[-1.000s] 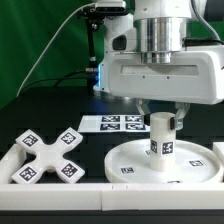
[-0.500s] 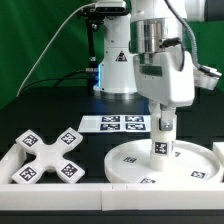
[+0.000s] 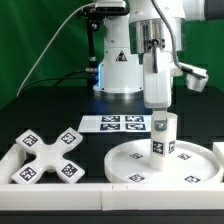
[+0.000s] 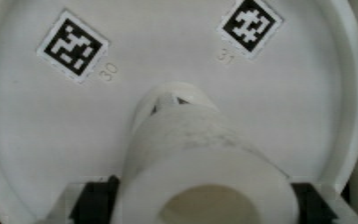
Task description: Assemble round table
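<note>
Three parts lie before you. At the exterior view's left, the cross base [image 3: 45,155] lies flat, close to the border rail [image 3: 60,189]. A bare strip of table [image 3: 93,142] separates it from the disc [image 3: 128,162]. The post [image 3: 160,141] stands upright mid-disc, well inside the rim, with the gripper [image 3: 160,114] clamped on its top.

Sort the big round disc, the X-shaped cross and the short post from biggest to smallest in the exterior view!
1. large flat white plastic round disc
2. white plastic X-shaped cross base, clearly smaller
3. short thick white cylinder post, standing on the disc, smallest
</note>
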Tool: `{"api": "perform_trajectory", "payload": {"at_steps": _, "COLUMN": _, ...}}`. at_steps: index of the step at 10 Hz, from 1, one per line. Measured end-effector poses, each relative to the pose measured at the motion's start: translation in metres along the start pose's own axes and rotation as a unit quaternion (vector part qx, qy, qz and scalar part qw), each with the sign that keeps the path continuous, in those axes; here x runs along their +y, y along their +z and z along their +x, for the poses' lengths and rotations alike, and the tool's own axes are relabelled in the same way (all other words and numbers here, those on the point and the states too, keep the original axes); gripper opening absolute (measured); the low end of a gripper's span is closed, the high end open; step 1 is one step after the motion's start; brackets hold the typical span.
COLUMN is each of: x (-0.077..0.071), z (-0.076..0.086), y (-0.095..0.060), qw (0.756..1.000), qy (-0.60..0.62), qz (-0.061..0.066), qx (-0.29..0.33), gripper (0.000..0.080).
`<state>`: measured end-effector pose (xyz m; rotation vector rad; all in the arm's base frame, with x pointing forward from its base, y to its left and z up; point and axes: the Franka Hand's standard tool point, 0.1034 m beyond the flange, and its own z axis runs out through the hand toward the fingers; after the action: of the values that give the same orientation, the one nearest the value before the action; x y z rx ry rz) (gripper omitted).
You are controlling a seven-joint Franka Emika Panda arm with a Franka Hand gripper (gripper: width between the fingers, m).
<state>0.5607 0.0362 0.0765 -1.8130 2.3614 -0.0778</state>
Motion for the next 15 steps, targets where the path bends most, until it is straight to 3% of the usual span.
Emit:
{"api": "perform_trajectory", "payload": {"at_steps": 2, "x": 0.0, "z": 0.0, "y": 0.001, "qw": 1.0, "qy": -0.008, "qz": 0.0, "qx": 0.0, "gripper": 0.0409}}
{"api": "perform_trajectory", "payload": {"at_steps": 3, "x": 0.001, "z": 0.0, "y": 0.001, "qw": 1.0, "qy": -0.008, "qz": -0.001, "qx": 0.0, "gripper": 0.0574}}
{"api": "perform_trajectory", "payload": {"at_steps": 4, "x": 0.0, "z": 0.0, "y": -0.001, "qw": 1.0, "qy": -0.012, "qz": -0.001, "qx": -0.001, "gripper": 0.0574}}
{"api": "perform_trajectory", "payload": {"at_steps": 5, "x": -0.004, "z": -0.005, "y": -0.014, "qw": 0.999, "qy": -0.037, "qz": -0.006, "qx": -0.013, "gripper": 0.0636}}
{"api": "perform_trajectory", "payload": {"at_steps": 7, "x": -0.017, "z": -0.01, "y": -0.04, "qw": 0.995, "qy": -0.094, "qz": -0.013, "qx": -0.034, "gripper": 0.0647}}
{"api": "perform_trajectory", "payload": {"at_steps": 13, "x": -0.016, "z": -0.009, "y": -0.036, "qw": 0.995, "qy": -0.092, "qz": -0.011, "qx": -0.031, "gripper": 0.0649}}
{"api": "perform_trajectory", "payload": {"at_steps": 14, "x": -0.016, "z": -0.005, "y": -0.037, "qw": 0.991, "qy": -0.126, "qz": -0.013, "qx": -0.033, "gripper": 0.0649}}
{"api": "perform_trajectory", "payload": {"at_steps": 15, "x": -0.018, "z": 0.014, "y": -0.042, "qw": 0.977, "qy": -0.208, "qz": -0.027, "qx": -0.044, "gripper": 0.0649}}
